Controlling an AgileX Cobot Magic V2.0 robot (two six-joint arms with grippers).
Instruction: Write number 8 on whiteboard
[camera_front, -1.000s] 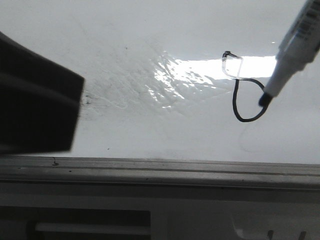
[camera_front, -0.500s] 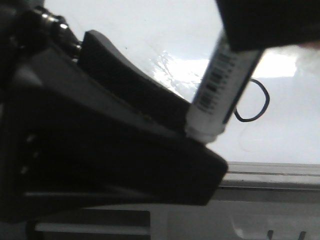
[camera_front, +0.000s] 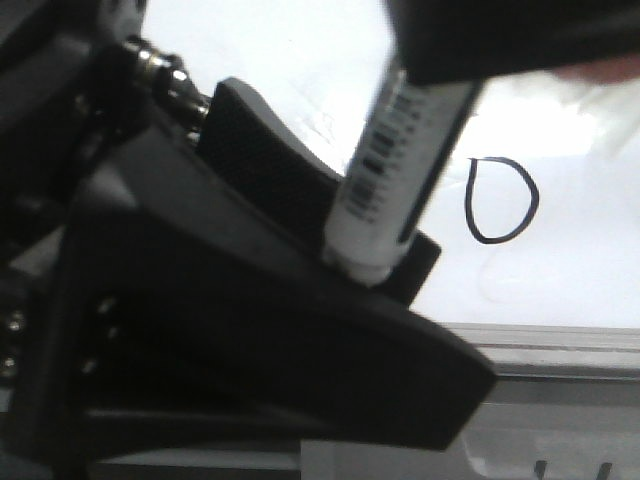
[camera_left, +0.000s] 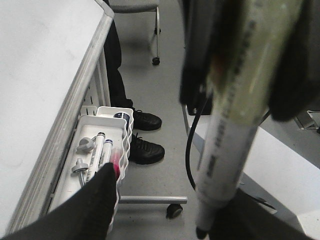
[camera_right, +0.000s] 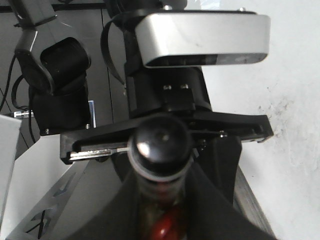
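— Where is the marker (camera_front: 388, 175) right now?

— Up off the whiteboard (camera_front: 580, 260), held in the right gripper (camera_right: 161, 220). In the front view its barrel hangs down from the dark block at the top, barcode facing us, tilted with the tip end lower and to the left. The right gripper's fingers press against both sides of the barrel; the right wrist view looks straight along it at the rounded cap end.

— And the left gripper (camera_front: 300, 290)?

— Big and dark, filling the left half of the front view, raised close to the camera. The marker's lower end sits just in front of one of its fingers. I cannot tell from here whether its jaws are wide or narrow.

— The number 8 (camera_front: 501, 200)?

— On the board, to the right of the marker and apart from both grippers. Only the rounded lower loop shows clearly; the upper part is lost in glare. The grey frame edge (camera_front: 560, 345) runs below it.

— Anything else?

— In the left wrist view, a white tray (camera_left: 102, 150) of pens beside the table, and black shoes (camera_left: 145, 142) on the floor.
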